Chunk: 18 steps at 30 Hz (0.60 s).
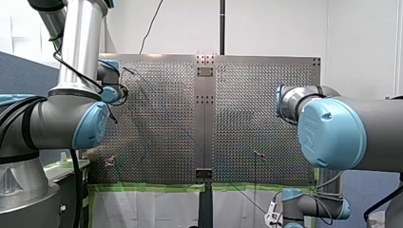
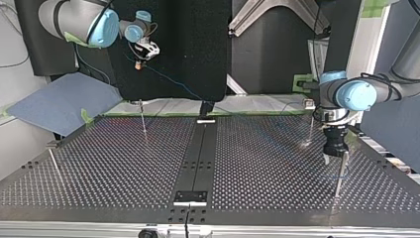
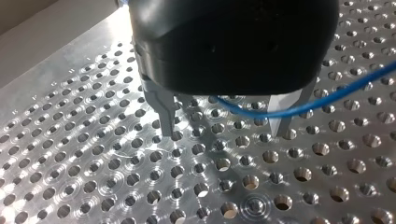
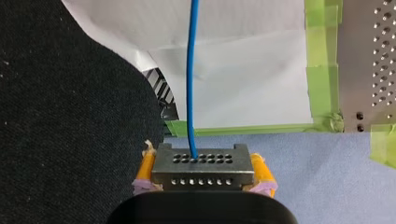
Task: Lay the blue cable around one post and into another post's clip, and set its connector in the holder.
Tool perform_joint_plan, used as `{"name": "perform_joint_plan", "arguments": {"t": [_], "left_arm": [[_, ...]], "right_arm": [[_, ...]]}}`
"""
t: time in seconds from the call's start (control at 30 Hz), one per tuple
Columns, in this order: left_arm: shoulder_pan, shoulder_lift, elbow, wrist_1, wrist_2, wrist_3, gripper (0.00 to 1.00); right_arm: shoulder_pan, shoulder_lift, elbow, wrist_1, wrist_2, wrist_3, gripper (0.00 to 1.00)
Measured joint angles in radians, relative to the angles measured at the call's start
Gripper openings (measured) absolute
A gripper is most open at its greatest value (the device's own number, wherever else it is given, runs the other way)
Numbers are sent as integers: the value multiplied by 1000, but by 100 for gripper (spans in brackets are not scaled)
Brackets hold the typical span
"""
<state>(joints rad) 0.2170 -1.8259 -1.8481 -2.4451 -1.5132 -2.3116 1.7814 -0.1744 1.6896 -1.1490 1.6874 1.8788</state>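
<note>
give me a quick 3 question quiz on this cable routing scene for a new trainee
1. True or false: my right gripper is shut on the connector.
2. My left gripper is: A) open, low over the perforated table, with the blue cable crossing by its fingers; B) shut on a post; C) holding the connector.
3. Missing word: the pads gripping the connector are ____.
Key: 1 true; 2 A; 3 yellow.
</note>
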Motion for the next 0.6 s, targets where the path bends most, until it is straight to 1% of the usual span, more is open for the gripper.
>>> {"name": "perform_joint_plan", "arguments": {"t": [0.13, 0.27, 0.37, 0.5, 0.6], "left_arm": [[1, 0, 0, 0, 0, 0, 99], [2, 0, 0, 0, -1, 0, 99], [3, 0, 0, 0, -1, 0, 99], [5, 0, 0, 0, -1, 0, 99], [5, 0, 0, 0, -1, 0, 99]], "right_arm": [[-9, -12, 3, 0, -14, -4, 2], [-14, -41, 26, -17, -43, -9, 2], [-18, -64, 48, -35, -57, -7, 2], [-26, -96, 80, -61, -65, -7, 2], [-31, -120, 104, -58, -70, -7, 2]]}}
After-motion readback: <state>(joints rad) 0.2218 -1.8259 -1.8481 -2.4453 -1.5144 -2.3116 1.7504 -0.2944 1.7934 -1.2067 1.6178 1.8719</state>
